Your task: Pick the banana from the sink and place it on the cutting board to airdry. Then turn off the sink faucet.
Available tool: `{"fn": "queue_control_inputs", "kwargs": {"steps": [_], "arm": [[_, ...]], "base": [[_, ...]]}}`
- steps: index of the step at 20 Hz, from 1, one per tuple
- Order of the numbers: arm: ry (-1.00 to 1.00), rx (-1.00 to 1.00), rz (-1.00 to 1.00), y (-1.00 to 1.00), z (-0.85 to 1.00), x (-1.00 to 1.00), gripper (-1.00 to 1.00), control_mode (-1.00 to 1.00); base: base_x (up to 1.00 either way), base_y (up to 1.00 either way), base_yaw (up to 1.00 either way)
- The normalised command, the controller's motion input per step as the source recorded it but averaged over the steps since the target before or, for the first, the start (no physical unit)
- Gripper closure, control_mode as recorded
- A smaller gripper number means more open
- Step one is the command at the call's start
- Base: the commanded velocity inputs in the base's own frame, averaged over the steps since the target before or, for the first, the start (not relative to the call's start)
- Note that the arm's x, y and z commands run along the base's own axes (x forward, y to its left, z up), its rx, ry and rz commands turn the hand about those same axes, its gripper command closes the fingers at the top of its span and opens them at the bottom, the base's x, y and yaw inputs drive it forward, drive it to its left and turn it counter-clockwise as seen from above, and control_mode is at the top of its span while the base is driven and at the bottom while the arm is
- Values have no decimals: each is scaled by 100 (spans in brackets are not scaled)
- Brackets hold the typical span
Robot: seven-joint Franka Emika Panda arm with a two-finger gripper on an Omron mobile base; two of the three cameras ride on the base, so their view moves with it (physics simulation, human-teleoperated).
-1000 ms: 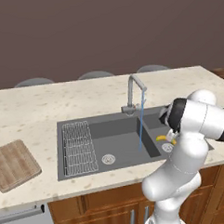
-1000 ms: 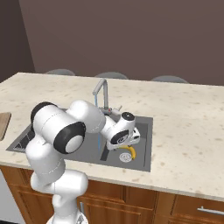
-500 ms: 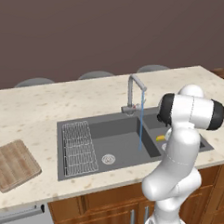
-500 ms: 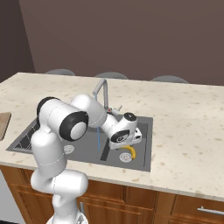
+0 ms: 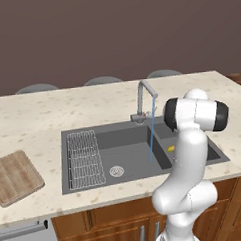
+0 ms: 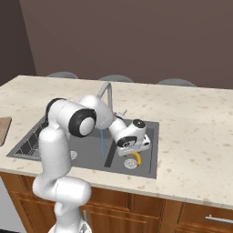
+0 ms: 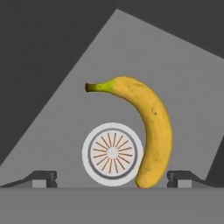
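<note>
A: Hand view: small curved yellow banana (image 7: 151,131) lies on the floor of the small basin, curling round the round metal drain (image 7: 113,152). Jaws spread wide, one tip either side, holding nothing.

B: Change since a second ago?

A: Arm has swung in and the white two-finger gripper (image 6: 132,146) has dropped lower over the banana (it's in the right basin of the dark grey double-basin sink (image 5: 113,143)). So the pick is lined up, I'd say; not grasped yet.

B: Rest?

A: Light brown wooden cutting board (image 5: 16,177) sits far left on the counter, bare. Tall grey metal faucet (image 5: 145,98) is running.
</note>
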Motion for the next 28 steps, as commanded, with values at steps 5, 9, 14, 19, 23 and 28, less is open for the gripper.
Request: {"fn": "queue_control_inputs", "kwargs": {"steps": [5, 9, 14, 19, 23, 28], "arm": [[0, 0, 0, -7, -19, 24, -100, -100], [0, 0, 0, -2, -18, 26, -100, -100], [0, 0, 0, 0, -15, 25, -100, -100], [0, 0, 0, 0, -18, 25, -100, -100], [1, 0, 0, 0, -20, 24, -100, -100], [2, 0, 0, 0, -22, 23, -100, -100]], "base": [[0, 0, 0], [0, 0, 0], [0, 0, 0], [0, 0, 0], [0, 0, 0], [0, 0, 0]]}}
